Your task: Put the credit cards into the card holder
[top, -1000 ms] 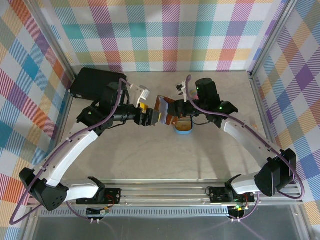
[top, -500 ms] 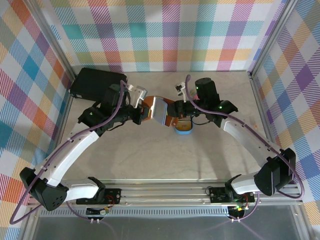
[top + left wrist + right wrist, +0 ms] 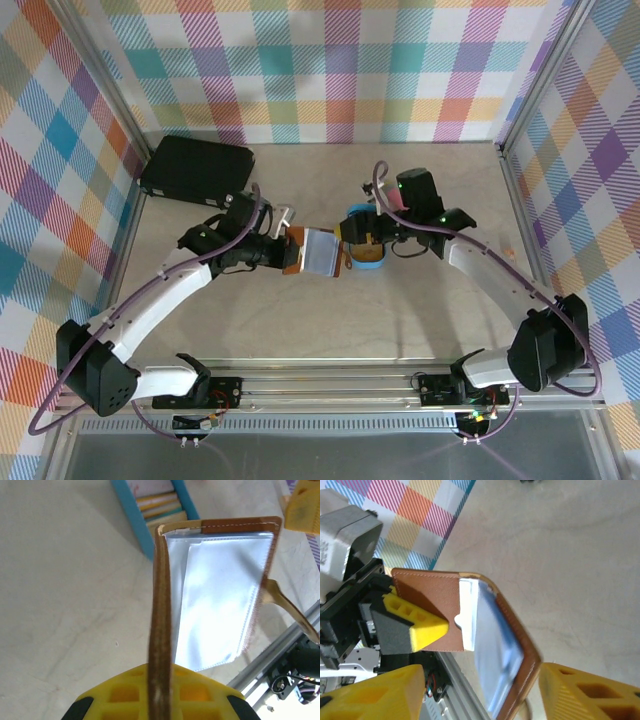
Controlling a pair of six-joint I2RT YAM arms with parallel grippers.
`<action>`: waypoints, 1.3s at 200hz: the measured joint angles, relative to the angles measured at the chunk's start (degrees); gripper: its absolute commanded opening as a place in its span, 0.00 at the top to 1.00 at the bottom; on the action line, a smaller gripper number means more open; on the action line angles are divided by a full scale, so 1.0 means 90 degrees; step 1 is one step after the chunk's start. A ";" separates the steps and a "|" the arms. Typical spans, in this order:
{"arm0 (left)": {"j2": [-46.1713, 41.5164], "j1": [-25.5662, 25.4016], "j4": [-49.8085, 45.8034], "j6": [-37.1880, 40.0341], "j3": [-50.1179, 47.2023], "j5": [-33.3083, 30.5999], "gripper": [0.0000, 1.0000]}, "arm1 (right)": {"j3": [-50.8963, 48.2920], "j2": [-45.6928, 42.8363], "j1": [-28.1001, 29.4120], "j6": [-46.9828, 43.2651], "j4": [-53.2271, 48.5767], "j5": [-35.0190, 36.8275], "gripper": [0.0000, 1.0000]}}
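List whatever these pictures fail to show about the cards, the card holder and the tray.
- Left wrist view: the cards in the blue tray are cut off by the top edge, so they cannot be counted.
- Top view: the right arm covers most of that tray.
- Left wrist view: glare whitens the inside of the card holder; pocket contents unreadable.
- Right wrist view: the far finger of the left claw hides behind the leather.

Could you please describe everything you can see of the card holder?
The card holder is a small brown leather bifold with pale stitching, a snap tab and a glossy blue-grey pocketed lining. It hangs open above the table beside the blue tray, lining upward in the top view. The left gripper pinches one flap between yellow fingers; the right gripper has open jaws flanking the other flap, contact unclear.
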 measured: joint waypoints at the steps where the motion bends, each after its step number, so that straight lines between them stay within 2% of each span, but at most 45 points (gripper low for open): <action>1: 0.0000 0.0000 0.0007 -0.0022 -0.0027 0.0012 1.00 | -0.0015 -0.0007 -0.0002 0.0012 -0.0002 0.0000 0.32; 31: -0.0061 0.0000 0.0270 -0.0313 -0.0313 0.0255 1.00 | -0.0335 -0.0250 -0.0017 0.0032 -0.0051 0.0049 0.27; 58: -0.0478 0.0000 0.0617 -0.0568 -0.0474 0.0430 1.00 | -0.0391 -0.0476 -0.0095 0.0024 -0.0080 0.0090 0.27; 80: -0.0792 0.0000 0.0874 -0.0721 -0.0546 0.0617 1.00 | -0.0391 -0.0503 -0.0165 -0.0075 -0.0092 -0.0058 0.34; 132: -0.0969 0.0024 0.1219 -0.0950 -0.0702 0.0872 1.00 | -0.0393 -0.0481 -0.0194 -0.0277 -0.0066 -0.0928 0.61; 193: -0.1005 0.0024 0.1523 -0.1166 -0.0903 0.1039 1.00 | -0.0393 -0.0481 -0.0194 -0.0352 -0.0063 -0.1440 0.71; 215: -0.1015 0.0024 0.1620 -0.1236 -0.0903 0.1107 1.00 | -0.0396 -0.0481 -0.0194 -0.0355 -0.0061 -0.1513 0.78; 249: -0.1069 0.0024 0.1766 -0.1309 -0.0937 0.1197 1.00 | -0.0396 -0.0481 -0.0194 -0.0352 -0.0061 -0.1552 0.79; 260: -0.1081 0.0024 0.1858 -0.1341 -0.0988 0.1246 1.00 | -0.0396 -0.0481 -0.0194 -0.0352 -0.0058 -0.1554 0.82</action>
